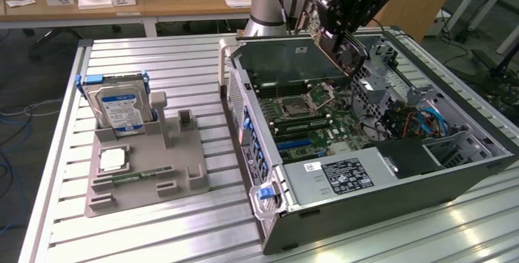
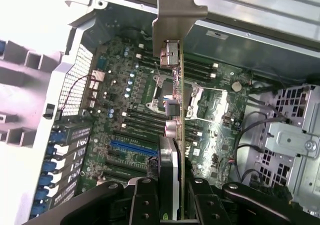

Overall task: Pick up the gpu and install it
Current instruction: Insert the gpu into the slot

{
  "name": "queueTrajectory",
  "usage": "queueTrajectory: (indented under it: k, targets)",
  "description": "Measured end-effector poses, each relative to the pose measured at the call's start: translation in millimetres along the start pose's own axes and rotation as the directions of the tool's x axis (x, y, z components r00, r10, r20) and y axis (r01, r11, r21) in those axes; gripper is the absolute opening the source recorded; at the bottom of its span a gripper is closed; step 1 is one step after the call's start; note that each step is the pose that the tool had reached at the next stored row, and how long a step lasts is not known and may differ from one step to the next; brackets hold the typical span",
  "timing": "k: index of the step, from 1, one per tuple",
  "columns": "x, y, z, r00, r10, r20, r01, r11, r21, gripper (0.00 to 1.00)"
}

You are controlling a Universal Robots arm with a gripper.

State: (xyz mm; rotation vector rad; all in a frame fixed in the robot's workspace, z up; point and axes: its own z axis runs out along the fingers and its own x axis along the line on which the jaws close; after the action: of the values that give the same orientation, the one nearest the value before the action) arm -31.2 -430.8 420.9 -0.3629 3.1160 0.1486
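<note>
Above the open computer case (image 1: pixel 389 208), toward its far side, the gripper (image 1: pixel 347 23) hangs over the motherboard (image 1: pixel 312 123), clenched on the gpu (image 1: pixel 339 56). The card is edge-down, clear of the board and not seated.

Wrist view: the gripper (image 2: pixel 172 185) pinches the gpu (image 2: pixel 176 100) by its two flat faces at the end away from the metal bracket (image 2: pixel 175 15). The blue slot (image 2: pixel 132 147) lies below the card and to one side.

Handling, as judged:
- Card looks light, thin and stiff, so no sag is expected.
- Fragile: components and connectors stand proud of one face, and the contact edge should not be knocked.
- Flat faces are smooth, so the card could pivot in a narrow pinch.
- Best hold is across the faces near the upper edge, clear of bracket and contact edge, which is roughly the present grip.

Count:
- gpu: one, in the gripper.
- Computer case: one, side open.
- Grey fixture tray (image 1: pixel 191 181): one, on the slatted table (image 1: pixel 162 56) at the exterior view's left.
- Hard drive (image 1: pixel 121 108): one, upright at the tray's far end.
- Memory stick (image 1: pixel 142 177): one, lying near the tray's near end.
</note>
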Motion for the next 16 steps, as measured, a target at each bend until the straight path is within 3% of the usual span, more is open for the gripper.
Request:
queueTrajectory:
  k: [8, 16]
  targets:
    - [0.2, 0.1, 0.0, 0.9945, -0.104, -0.0098, 0.104, 0.9945, -0.0017, 0.28]
    - [0.6, 0.2, 0.0, 0.9783, -0.206, -0.0192, 0.206, 0.9785, -0.0044, 0.28]
